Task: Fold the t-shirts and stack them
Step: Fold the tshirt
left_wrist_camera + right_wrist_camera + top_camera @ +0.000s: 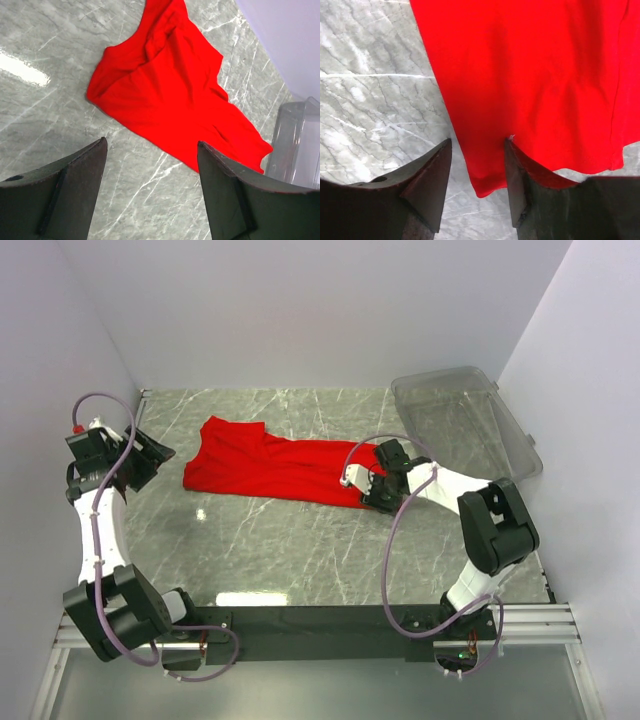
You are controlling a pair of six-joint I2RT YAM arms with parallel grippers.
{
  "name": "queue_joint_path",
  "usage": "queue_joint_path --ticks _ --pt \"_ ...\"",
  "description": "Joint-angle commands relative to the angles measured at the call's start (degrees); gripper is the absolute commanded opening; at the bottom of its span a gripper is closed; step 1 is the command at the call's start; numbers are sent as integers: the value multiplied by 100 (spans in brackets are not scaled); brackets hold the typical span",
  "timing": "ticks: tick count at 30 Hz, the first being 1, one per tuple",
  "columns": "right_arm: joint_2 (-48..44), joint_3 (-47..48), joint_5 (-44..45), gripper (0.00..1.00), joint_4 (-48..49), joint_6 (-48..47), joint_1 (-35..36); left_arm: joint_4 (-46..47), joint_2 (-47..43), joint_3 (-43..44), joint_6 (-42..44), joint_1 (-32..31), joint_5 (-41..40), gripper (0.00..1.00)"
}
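Note:
One bright red t-shirt point(270, 468) lies crumpled lengthwise on the marble table point(300, 550), its right end under my right arm. My right gripper point(372, 490) is low over that end. In the right wrist view the jaws point(477, 141) stand apart, with a corner of the t-shirt point(530, 75) lying between them and the right finger resting over the cloth. My left gripper point(150, 455) hovers at the table's left side, open and empty. In the left wrist view the jaws point(152, 142) frame bare table, short of the t-shirt point(170, 95).
A clear plastic bin point(465, 420) sits at the back right corner, also seen as a bin point(297, 145) in the left wrist view. White walls close the table on three sides.

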Motion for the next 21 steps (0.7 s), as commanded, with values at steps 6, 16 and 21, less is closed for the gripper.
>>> queue_joint_path --ticks 6,16,21 --pt "259 156 121 39 -190 309 110 138 -417 -204 -127 35 344 77" --pt "14 -72 -19 0 -446 564 242 313 -777 -475 -451 35 870 77" --pt "-443 -292 -511 0 -744 854 602 850 -1032 -1451 -892 17 1627 78"
